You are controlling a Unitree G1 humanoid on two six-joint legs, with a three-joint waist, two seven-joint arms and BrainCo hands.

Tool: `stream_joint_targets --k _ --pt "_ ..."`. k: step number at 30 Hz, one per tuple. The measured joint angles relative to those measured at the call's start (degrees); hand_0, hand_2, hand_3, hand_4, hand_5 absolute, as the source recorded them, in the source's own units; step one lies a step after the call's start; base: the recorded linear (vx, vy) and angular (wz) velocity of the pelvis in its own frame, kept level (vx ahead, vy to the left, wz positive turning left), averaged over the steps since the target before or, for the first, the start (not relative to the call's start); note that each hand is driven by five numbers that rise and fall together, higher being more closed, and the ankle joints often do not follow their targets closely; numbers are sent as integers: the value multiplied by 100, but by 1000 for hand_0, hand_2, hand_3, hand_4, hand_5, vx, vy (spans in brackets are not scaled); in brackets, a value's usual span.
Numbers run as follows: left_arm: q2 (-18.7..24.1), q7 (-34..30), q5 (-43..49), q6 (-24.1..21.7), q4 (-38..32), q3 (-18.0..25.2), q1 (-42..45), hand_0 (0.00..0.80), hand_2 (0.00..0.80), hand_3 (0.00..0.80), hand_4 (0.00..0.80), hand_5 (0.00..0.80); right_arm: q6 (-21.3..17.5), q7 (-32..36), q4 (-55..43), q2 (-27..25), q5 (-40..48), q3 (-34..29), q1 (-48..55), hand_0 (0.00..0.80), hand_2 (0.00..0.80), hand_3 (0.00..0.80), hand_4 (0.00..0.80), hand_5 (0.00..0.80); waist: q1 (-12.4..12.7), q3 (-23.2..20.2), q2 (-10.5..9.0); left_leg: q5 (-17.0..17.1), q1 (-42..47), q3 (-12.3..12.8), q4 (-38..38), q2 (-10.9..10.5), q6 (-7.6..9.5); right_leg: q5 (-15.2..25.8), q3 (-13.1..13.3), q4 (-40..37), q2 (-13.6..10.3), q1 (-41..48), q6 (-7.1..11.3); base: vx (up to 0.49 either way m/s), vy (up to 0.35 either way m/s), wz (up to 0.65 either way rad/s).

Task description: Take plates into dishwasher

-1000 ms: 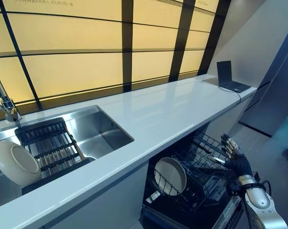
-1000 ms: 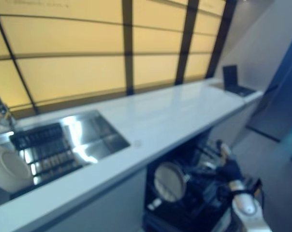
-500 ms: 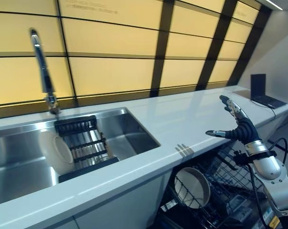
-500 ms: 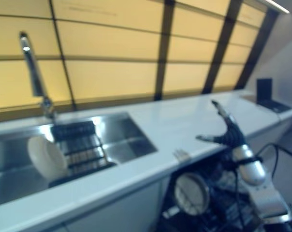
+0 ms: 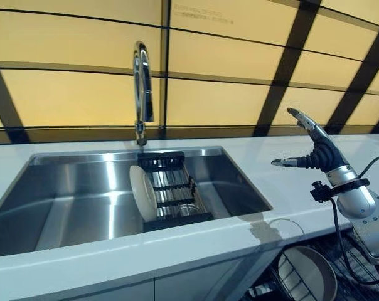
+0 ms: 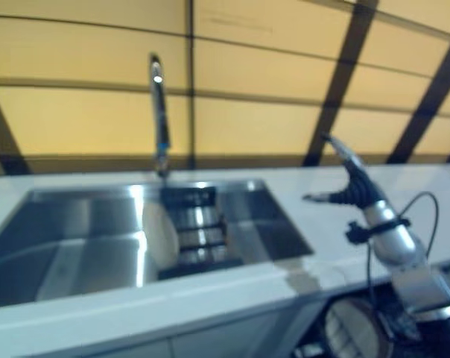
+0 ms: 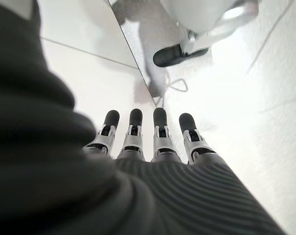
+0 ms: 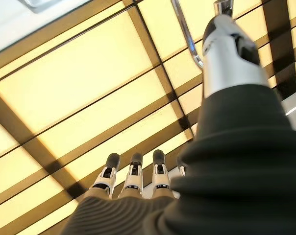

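A white plate stands on edge against a black dish rack in the steel sink. A pan stands in the open dishwasher's wire rack under the counter at the lower right. My right hand is open and empty, raised above the white counter to the right of the sink. Its wrist view shows straight fingers against the yellow wall. My left hand shows only in its wrist view, fingers straight, empty, pointing down at the floor.
A tall chrome tap rises behind the sink. Yellow wall panels with dark frames run along the back of the counter. The dishwasher opening lies below the counter's front edge at the right.
The camera has swung left, so the sink is now in the middle. My right hand rose from the dishwasher rack to above the counter and stays open.
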Motion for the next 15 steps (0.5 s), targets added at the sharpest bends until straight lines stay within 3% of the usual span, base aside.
stream_joint_targets --k 1,2,3,5,6,7,12,15 --pt "10 0 47 12 0 2 3 0 0 0 0 0 1 7 26 -1 -4 0 -1 0 0 0 0 0 -2 9 -55 -3 30 -61 -2 -33 -5 -8 49 -15 22 39 1 131 -115 106" --pt "79 -4 90 20 0 10 26 0 0 0 0 0 0 50 132 -7 -50 1 -31 0 0 0 0 0 7 7 -238 -25 107 -181 -10 -166 -45 -156 131 56 4 139 -49 113 -116 86" --pt "112 -2 90 26 5 19 39 0 0 0 0 0 0 72 216 -12 -93 3 -74 0 0 0 0 0 24 -25 -353 -44 134 -210 -6 -225 -74 -21 246 85 -6 165 -190 124 -193 114" --pt "124 -18 89 43 3 17 52 0 0 0 0 0 -6 115 517 -50 -245 24 -201 0 0 0 0 0 28 -17 -364 -161 203 -267 125 -207 -203 38 251 174 50 243 -253 92 -182 81" --pt "98 -26 87 85 1 17 60 0 0 0 0 0 -22 141 585 -160 -438 91 -287 0 0 0 0 0 112 -3 -380 -517 192 -136 686 -268 -324 120 255 181 45 296 -318 100 -178 23" --pt "70 -52 86 101 -2 26 76 0 0 0 0 0 -85 148 576 -295 -609 122 -316 0 0 0 0 0 171 -31 -277 -816 331 -117 777 -232 -373 127 227 170 99 341 -316 86 -199 9" --pt "33 -59 72 119 -64 247 266 0 0 0 0 0 -562 169 581 -809 -1546 649 -954 0 0 0 0 0 172 -82 -269 -755 589 -143 237 -50 -402 295 14 -30 173 528 -439 87 -146 2" --pt "-52 -60 71 120 -239 253 324 0 0 0 0 0 -783 185 583 -1222 -1899 992 -1367 0 0 0 0 0 186 -206 -281 -760 604 -150 148 3 -414 530 -110 -146 173 607 -685 70 -125 32"
